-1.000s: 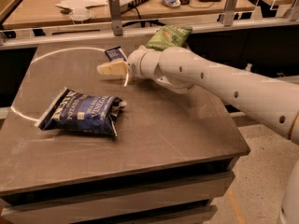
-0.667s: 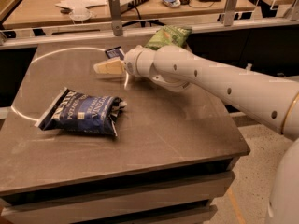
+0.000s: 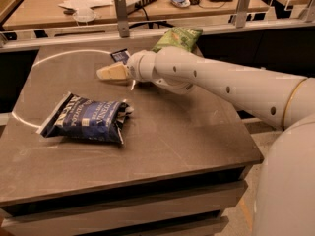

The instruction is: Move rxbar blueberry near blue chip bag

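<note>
The blue chip bag [image 3: 88, 120] lies crinkled on the left part of the grey table [image 3: 162, 141]. The rxbar blueberry [image 3: 119, 56], a small dark navy wrapper, lies at the table's far edge, partly hidden behind my arm. My gripper [image 3: 104, 73] reaches in from the right over the table's back half. Its tan fingertips sit just in front and to the left of the bar, above the table. The chip bag lies well in front of the gripper.
A green chip bag [image 3: 178, 37] lies at the table's far edge, right of the bar. A metal rail with posts [image 3: 120, 14] runs behind the table, with a cluttered desk [image 3: 98, 1] beyond. My white arm [image 3: 226, 90] crosses the table's right side.
My gripper has moved slightly to the left, along the table's back half. The chip bags and the bar have not moved.
</note>
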